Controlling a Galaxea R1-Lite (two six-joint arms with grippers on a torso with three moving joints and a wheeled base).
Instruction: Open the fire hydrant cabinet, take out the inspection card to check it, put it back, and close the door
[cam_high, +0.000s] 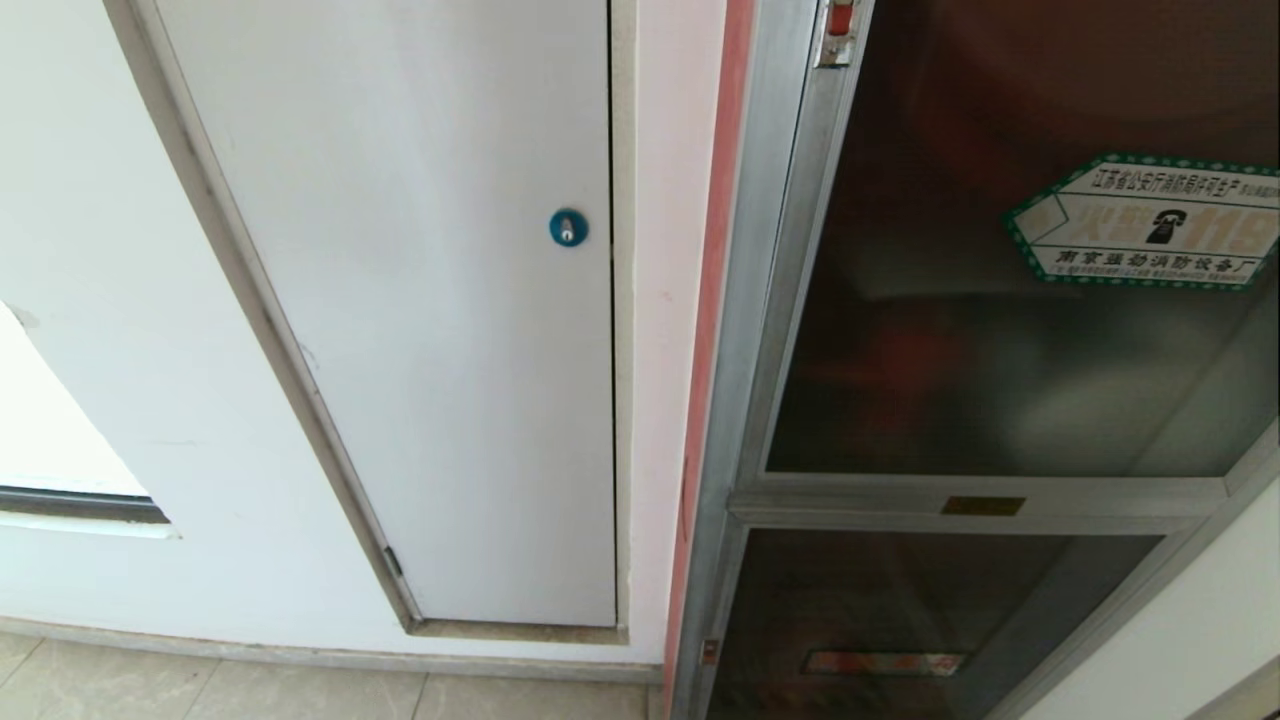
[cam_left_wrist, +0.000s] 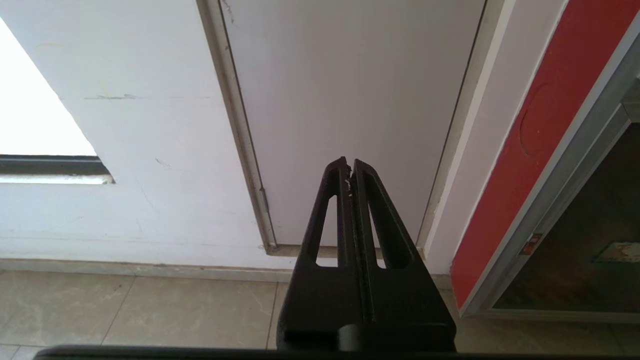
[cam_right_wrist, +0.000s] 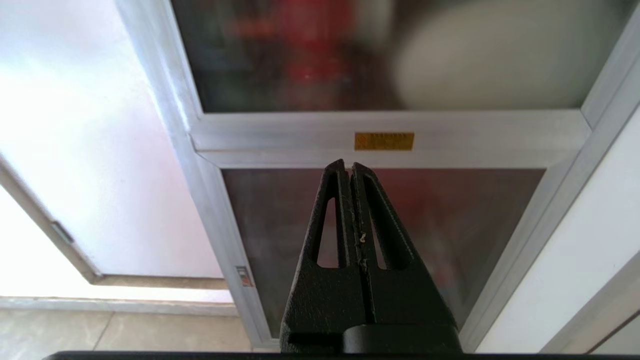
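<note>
You can't read the contents behind the door (cam_high: 1000, 330), just red and pale smears through dark glass; past the right gripper (cam_right_wrist: 348, 164) they blur the same. Hexagonal sticker (cam_high: 1150, 222) is cut by the frame's right edge. Yellow label (cam_right_wrist: 384, 141) just beyond the gripper tips: print too small to read.

Silver-framed dark glass door (cam_high: 1000, 350) with green-bordered white sticker (cam_high: 1150, 225), red latch (cam_high: 840, 18), plain white panel (cam_high: 430, 300) with blue lock (cam_high: 568, 227), black grippers.
</note>
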